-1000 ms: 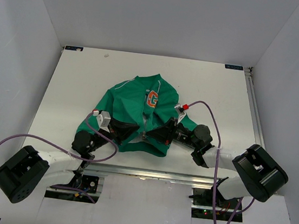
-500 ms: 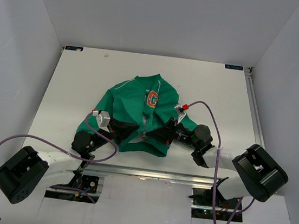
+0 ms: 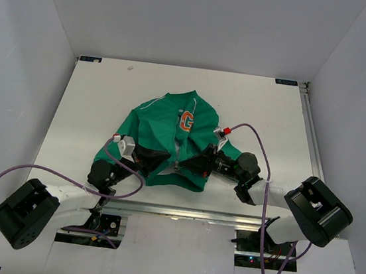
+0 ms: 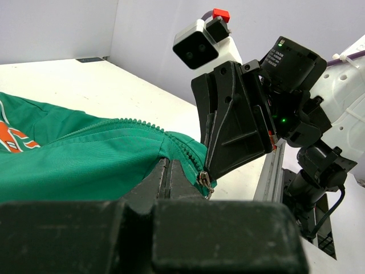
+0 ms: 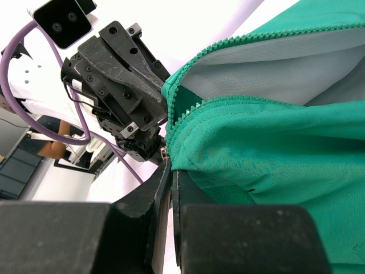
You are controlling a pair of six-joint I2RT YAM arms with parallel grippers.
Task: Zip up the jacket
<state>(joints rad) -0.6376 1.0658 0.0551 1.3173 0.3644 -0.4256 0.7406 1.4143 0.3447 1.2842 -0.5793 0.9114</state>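
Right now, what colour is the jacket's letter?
Orange. The letter shows best in the top external view.

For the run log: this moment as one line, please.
left gripper: shut on jacket hem | right gripper: shut on jacket by zipper pull | zipper teeth: apart at hem

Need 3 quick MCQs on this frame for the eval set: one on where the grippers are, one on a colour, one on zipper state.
1. Where do both grippers meet the jacket?
A) collar
B) bottom hem, centre front
C) sleeve cuffs

2. The G emblem is:
A) blue
B) orange
C) black

3. The zipper teeth near the hem are:
A) apart
B) meshed shut
C) hidden under a flap

Answers:
1 B: the left gripper and right gripper each pinch fabric there, tip to tip.
2 B: it is orange on green cloth.
3 A: the right wrist view shows two separate rows of teeth with pale lining between them.
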